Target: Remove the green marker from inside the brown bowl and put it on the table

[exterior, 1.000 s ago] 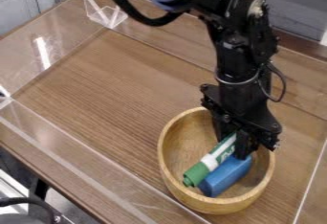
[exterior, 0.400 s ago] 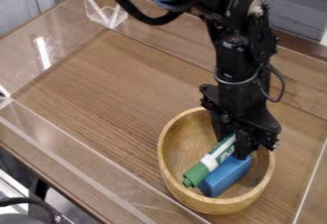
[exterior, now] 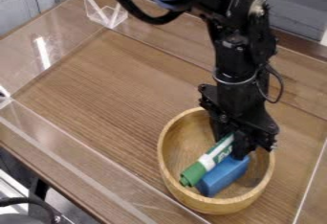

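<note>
Your hand (exterior: 239, 142) reaches straight down into the brown bowl (exterior: 177, 141), its fingers clamped on the upper end of the green marker (exterior: 212, 160) (green cap lowest). You see the marker leaning across a blue block (exterior: 227, 175), inside the bowl on the table (exterior: 115, 84).

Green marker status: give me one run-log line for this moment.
phase: grasping | gripper: shut on green marker | marker: inside brown bowl, beside blue block | table: marker not placed
</note>
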`<state>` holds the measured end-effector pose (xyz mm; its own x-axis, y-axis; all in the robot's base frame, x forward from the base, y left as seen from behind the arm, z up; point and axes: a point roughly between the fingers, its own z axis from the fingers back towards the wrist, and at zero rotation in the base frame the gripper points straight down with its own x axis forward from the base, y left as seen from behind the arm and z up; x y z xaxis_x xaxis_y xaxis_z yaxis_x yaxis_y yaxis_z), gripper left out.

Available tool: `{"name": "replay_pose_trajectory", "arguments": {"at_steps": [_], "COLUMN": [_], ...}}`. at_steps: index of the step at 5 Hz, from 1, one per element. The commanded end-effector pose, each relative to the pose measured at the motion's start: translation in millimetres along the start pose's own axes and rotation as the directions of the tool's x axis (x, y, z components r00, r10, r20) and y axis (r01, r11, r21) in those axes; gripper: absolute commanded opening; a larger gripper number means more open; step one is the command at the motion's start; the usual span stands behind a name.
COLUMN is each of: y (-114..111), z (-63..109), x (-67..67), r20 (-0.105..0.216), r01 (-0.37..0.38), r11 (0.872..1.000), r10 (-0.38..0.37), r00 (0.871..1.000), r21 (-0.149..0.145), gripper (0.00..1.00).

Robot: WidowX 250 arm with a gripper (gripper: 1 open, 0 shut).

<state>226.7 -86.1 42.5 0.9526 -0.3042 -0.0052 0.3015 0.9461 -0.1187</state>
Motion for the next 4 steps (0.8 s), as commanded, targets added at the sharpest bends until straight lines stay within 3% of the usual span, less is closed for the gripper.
{"name": "replay_pose_trajectory", "arguments": {"at_steps": [1,4], "y": [5.0,3.5], "z": [-6.9,0.7], "x": [-12.4,-16.2], "r20": [-0.066,-0.077], "r01": [0.023,0.03], "r11": [1.0,1.0], "r10": [-0.022,-0.029], "r00": [0.998,0.997], "r21": [0.018,0.007], "gripper": [0.0,0.0]}}
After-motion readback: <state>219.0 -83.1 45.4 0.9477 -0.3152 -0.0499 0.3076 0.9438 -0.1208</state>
